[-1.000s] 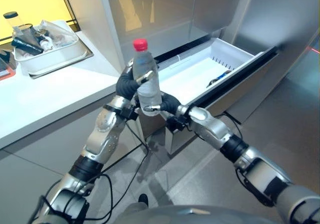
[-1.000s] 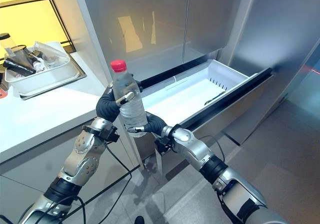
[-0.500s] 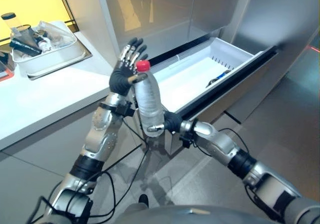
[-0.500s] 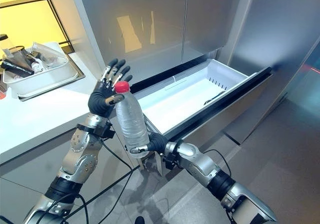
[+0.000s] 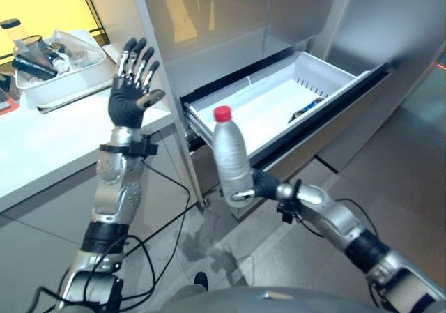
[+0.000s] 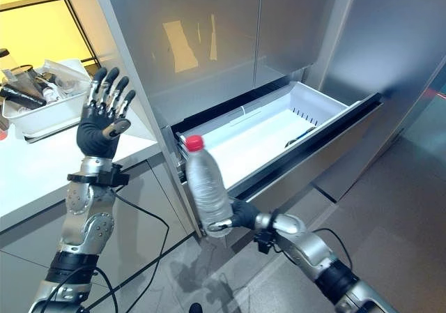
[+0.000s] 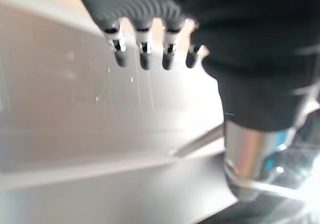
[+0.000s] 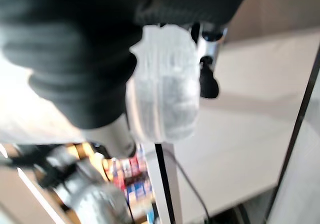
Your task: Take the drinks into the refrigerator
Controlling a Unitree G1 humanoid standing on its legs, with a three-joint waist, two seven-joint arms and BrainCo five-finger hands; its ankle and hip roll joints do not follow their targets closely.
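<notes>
A clear water bottle (image 5: 232, 158) with a red cap stands upright in my right hand (image 5: 258, 186), whose fingers are curled round its base; the bottle (image 8: 162, 89) also shows past that hand in the right wrist view. It hangs just in front of the refrigerator's open white drawer (image 5: 275, 100), near the drawer's left front corner. My left hand (image 5: 130, 83) is raised above the white counter (image 5: 49, 139), well left of the bottle, fingers spread straight and holding nothing.
A white tray (image 5: 59, 72) with bottles and bags sits on the counter at the far left. The steel refrigerator doors (image 6: 223, 34) rise behind the drawer. A dark item (image 5: 306, 107) lies inside the drawer. Grey tiled floor (image 5: 390, 166) lies to the right.
My left hand let go of the bottle, opened and swung away to the left and up. My right hand lowered the bottle and carried it right, toward the drawer front.
</notes>
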